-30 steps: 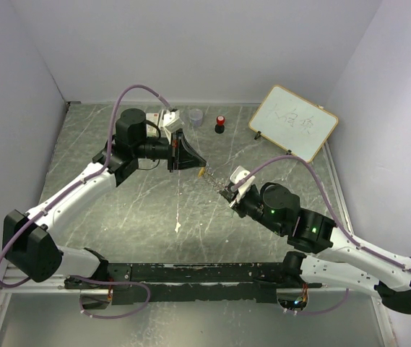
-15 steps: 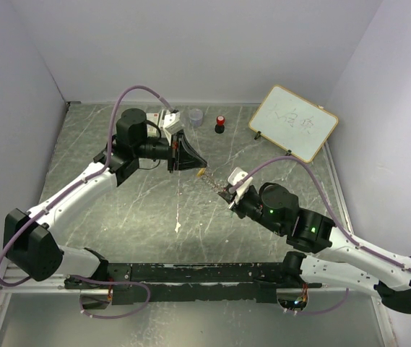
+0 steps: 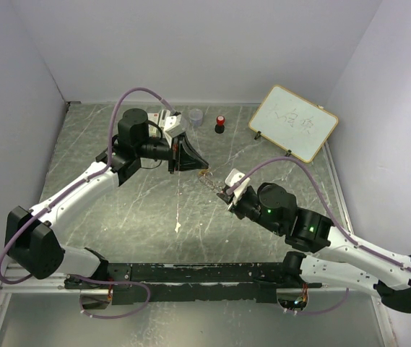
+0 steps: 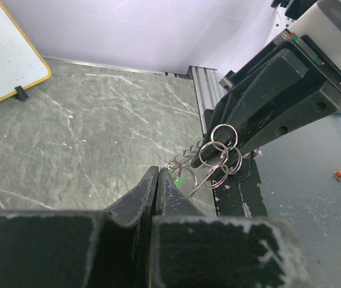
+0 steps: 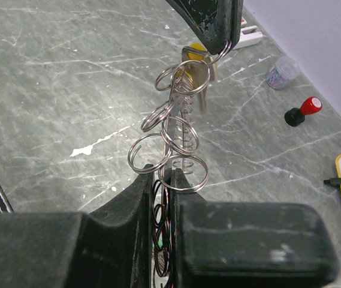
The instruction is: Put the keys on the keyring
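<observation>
Keyring (image 5: 171,141) being held aloft as cluster of silvery loops, strung between both claws above table (image 3: 118,210)

Right gripper (image 5: 163,177): fingers being pressed together on lower loops, judged as anchor so ring is not swinging

Left gripper (image 4: 159,171): jaws being pinched shut on silvery loop beside yellow key (image 5: 197,69) head, blade hanging among upper loops, likely for threading

Green key (image 4: 178,178) being glimpsed only as speck by left fingertips; attachment cannot be told

Red-capped knob (image 5: 302,111), cup (image 5: 281,72), whiteboard (image 3: 293,123) being left well apart, uninvolved
</observation>
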`<state>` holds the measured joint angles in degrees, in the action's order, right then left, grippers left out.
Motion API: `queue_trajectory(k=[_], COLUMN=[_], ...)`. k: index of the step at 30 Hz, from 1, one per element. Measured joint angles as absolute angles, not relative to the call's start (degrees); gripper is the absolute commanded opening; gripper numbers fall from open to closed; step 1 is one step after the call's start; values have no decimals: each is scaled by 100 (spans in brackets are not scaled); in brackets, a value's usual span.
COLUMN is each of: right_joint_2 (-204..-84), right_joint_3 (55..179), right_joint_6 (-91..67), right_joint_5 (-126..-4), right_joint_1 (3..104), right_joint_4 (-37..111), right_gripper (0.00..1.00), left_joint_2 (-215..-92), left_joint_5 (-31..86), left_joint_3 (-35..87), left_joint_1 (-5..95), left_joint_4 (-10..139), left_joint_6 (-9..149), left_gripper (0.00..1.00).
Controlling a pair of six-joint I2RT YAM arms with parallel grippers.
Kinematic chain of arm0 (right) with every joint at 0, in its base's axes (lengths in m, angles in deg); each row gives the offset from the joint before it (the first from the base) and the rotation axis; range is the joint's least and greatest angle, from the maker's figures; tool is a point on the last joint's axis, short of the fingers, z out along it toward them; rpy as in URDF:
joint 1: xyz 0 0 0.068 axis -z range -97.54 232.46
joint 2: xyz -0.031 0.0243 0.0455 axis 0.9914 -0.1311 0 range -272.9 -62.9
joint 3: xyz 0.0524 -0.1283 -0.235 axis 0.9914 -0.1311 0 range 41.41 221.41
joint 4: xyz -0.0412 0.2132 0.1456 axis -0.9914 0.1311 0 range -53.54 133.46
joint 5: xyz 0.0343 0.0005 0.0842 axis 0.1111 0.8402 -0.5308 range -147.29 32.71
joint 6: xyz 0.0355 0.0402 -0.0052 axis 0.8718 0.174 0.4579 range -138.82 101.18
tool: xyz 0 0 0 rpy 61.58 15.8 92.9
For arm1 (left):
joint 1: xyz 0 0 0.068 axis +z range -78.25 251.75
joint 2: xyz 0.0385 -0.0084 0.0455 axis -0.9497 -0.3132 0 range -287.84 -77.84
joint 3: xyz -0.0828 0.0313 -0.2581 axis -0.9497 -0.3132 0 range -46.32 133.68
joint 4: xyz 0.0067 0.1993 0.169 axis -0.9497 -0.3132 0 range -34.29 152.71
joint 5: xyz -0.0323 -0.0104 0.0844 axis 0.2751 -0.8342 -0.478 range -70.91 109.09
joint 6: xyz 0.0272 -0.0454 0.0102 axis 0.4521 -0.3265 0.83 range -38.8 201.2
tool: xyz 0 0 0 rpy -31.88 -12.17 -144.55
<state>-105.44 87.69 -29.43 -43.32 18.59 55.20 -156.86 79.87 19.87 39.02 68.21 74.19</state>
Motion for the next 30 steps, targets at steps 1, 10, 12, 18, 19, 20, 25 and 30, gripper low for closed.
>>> queue_trajectory(k=[1,10,12,18,19,20,25,30], right_joint_2=[-10553,-10618,-10618,-10664,-10669,-10677,-10719,-10791], right_joint_3=[8772,8848,8866,8907,8909,8909,8918,8931], right_joint_6=[-2948,-3026,-3031,-3048,-3050,-3050,-3074,-3114], right_joint_5=[-4340,-4415,-4428,-4454,-4456,-4461,-4469,-4472], right_joint_1=[1859,1859,1857,1846,1846,1846,1846,1846], right_joint_4=[5520,5568,5614,5695,5697,5699,5697,5693], right_gripper=[0,0,0,0,0,0,0,0], left_joint_2=[-15686,-15730,-15765,-15800,-15800,-15800,-15800,-15811], left_joint_5=[8028,8347,8397,8513,8515,8515,8511,8511], left_joint_3=[1985,1981,1981,1976,1972,1970,1970,1970], left_joint_1=[3902,3902,3902,3902,3902,3902,3902,3902], left_joint_4=[6847,7020,7022,7031,7031,7027,6989,6946], left_joint_6=[7441,7677,7716,7817,7837,7852,7972,8084], left_gripper=[7,7,7,7,7,7,7,7])
